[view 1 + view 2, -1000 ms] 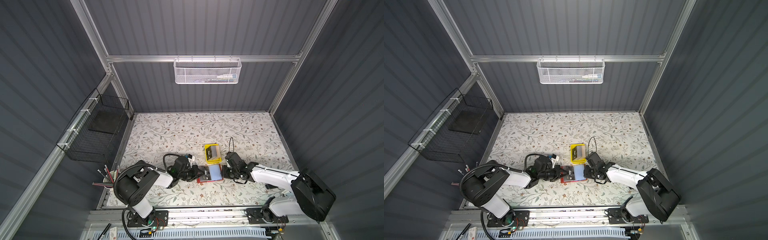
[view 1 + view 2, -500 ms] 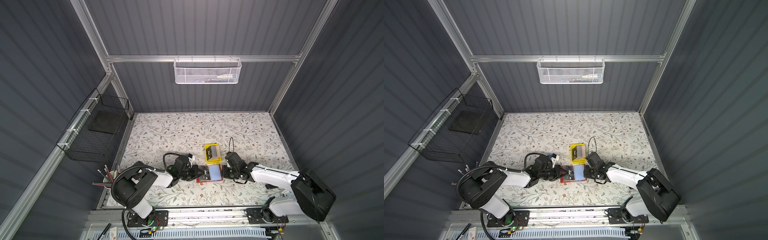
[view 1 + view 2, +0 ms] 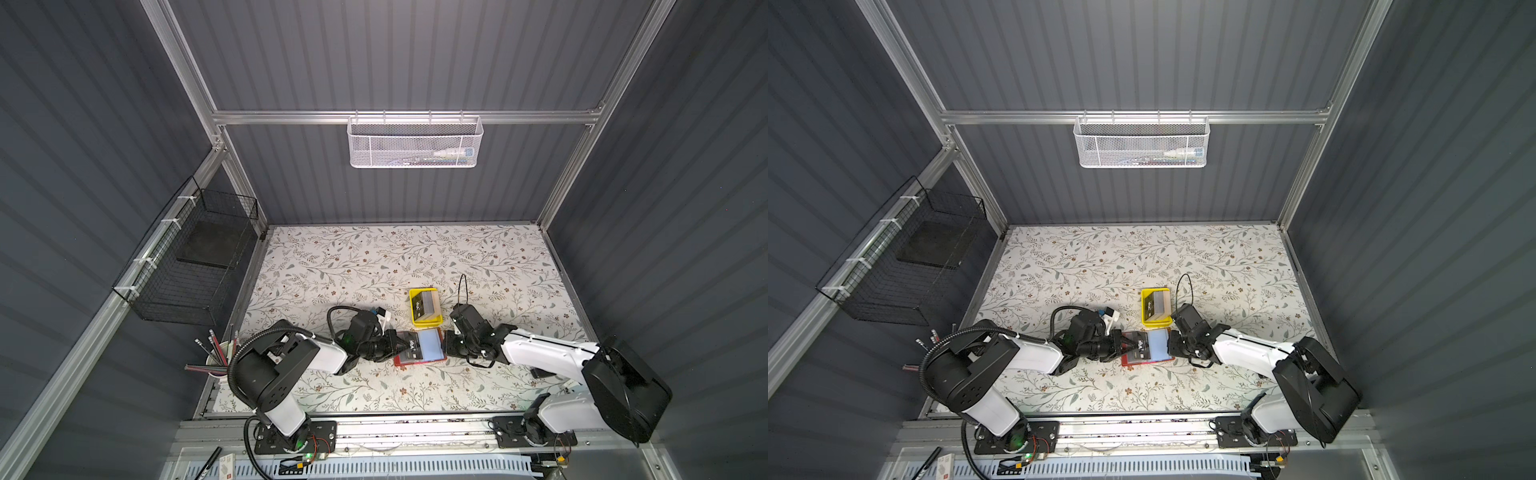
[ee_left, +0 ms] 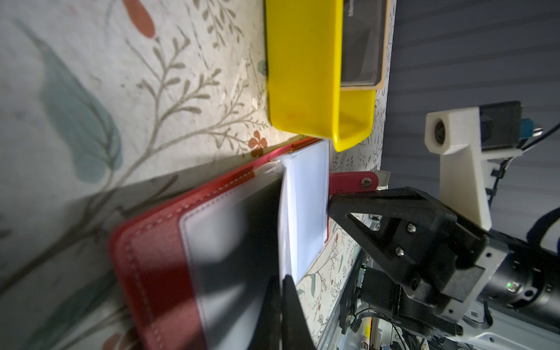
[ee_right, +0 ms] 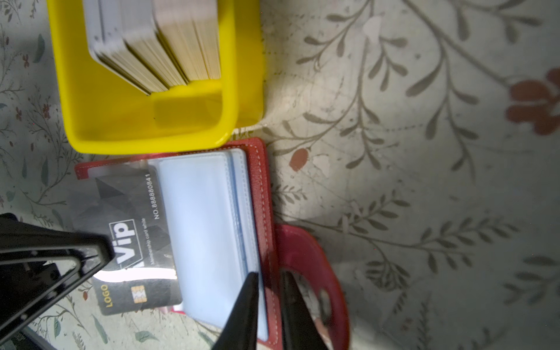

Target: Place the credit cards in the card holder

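The red card holder point(image 3: 409, 363) lies open on the floral table, near the front, in both top views. A black "VIP" credit card point(image 5: 133, 230) sits partly inside its left clear pocket, and my left gripper point(image 3: 401, 343) is shut on the card's outer end. In the left wrist view the jaws point(image 4: 283, 278) meet on that dark card. My right gripper point(image 5: 269, 281) is partly open at the holder's opposite edge, one finger on the pale blue pockets point(image 5: 206, 227), the other by the snap strap point(image 5: 312, 257). More credit cards point(image 5: 157, 39) stand stacked in the yellow tray.
The yellow tray point(image 3: 415, 321) stands right behind the card holder, almost touching it. A cup of pencils point(image 3: 216, 361) is at the front left corner. A black wire basket point(image 3: 195, 270) hangs on the left wall, a white mesh basket point(image 3: 415, 143) on the back wall.
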Controlling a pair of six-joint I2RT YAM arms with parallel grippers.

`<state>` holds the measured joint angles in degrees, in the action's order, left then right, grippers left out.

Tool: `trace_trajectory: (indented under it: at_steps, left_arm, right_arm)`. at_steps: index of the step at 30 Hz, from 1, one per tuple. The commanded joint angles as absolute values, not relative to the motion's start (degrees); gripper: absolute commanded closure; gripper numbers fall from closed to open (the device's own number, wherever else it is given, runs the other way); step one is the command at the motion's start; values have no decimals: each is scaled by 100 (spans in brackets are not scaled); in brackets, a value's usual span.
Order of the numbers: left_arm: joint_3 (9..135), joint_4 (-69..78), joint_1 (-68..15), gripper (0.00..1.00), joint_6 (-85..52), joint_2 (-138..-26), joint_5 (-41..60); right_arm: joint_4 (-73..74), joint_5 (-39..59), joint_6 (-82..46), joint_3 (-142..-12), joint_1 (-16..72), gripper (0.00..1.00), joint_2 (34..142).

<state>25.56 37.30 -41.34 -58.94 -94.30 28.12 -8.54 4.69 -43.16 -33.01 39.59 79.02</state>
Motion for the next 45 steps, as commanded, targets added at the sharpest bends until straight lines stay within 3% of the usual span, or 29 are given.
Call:
trace_trajectory:
  at_steps: [1,6,23,45]
  left_arm:
    - [2602,3569,-4183,100,-5840,-9523,2848]
    - [2613,3568,-4177,100,-5825,-9554,2850]
    - [2602,3826,-4178,100,-5893,-9667,2889]
    - [2610,4131,-4198,100,-6056,-9850,2971]
  right_arm:
    - [-951,391,-4245,-3346,3975,80,7700]
    - [-1009,299,-4228,-3406,3973,73,7586]
    - [-870,756,-4148,-3508,3985,79,8233]
    - [-896,633,-4199,-3428,4026,81,8171]
